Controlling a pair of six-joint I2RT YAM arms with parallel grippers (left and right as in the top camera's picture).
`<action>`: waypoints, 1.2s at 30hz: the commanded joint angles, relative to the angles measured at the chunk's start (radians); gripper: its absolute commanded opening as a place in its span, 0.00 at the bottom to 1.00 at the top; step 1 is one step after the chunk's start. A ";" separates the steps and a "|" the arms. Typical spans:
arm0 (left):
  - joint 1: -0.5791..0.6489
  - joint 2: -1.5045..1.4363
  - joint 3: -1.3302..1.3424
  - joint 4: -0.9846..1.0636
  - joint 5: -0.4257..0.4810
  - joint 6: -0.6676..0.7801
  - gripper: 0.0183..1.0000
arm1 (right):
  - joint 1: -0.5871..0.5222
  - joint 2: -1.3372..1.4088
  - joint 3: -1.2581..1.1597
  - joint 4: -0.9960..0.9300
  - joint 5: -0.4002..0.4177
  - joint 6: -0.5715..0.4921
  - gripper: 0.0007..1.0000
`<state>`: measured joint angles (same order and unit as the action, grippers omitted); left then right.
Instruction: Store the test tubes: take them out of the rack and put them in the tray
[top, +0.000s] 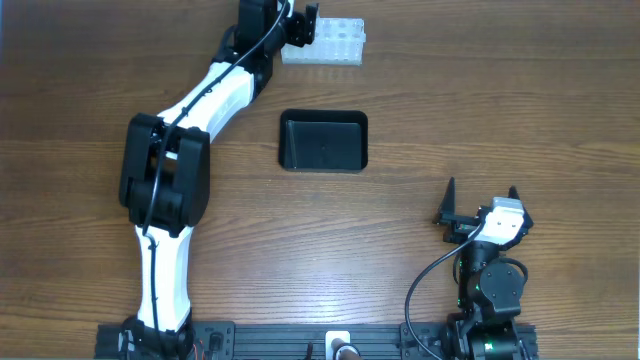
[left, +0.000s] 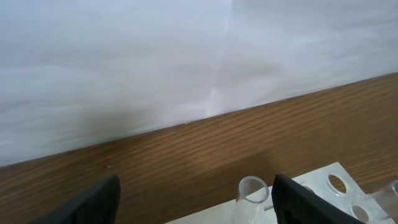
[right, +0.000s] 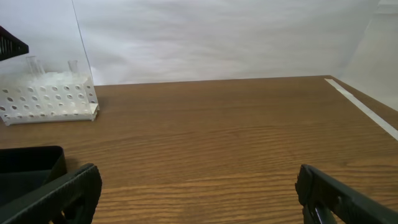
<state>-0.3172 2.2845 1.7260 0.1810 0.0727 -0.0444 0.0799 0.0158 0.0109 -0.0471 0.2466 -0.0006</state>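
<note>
1. Rack (top: 335, 42) — white, at top centre of the overhead frame; clear test tubes stand upright in it, long axes vertical.
2. Left gripper (top: 306, 27) — at the rack's left end, jaws spread wide. Its wrist view shows one test tube (left: 252, 191) standing between the fingers, nearer one finger than the other and untouched.
3. Tray (top: 323, 142) — black, centre of frame, just below the rack; no tube in it yet.
4. Right gripper (top: 482, 195) — lower right, well apart from rack and tray; jaws wide, holding nothing.
5. Judgement: the left arm is the nearer. The coming move likely calls for centring on the tube, closing across it, then lifting straight along its axis.
</note>
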 joint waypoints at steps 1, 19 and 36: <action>0.006 0.047 0.024 0.019 0.025 0.018 0.77 | 0.000 -0.009 -0.006 -0.001 0.013 0.003 0.99; -0.006 0.093 0.031 0.094 0.058 0.014 0.65 | 0.000 -0.009 -0.006 -0.001 0.013 0.003 0.99; -0.031 0.106 0.030 0.092 0.076 0.014 0.40 | 0.000 -0.009 -0.006 -0.001 0.013 0.003 0.99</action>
<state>-0.3443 2.3573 1.7317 0.2726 0.1322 -0.0444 0.0799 0.0158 0.0109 -0.0471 0.2470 0.0006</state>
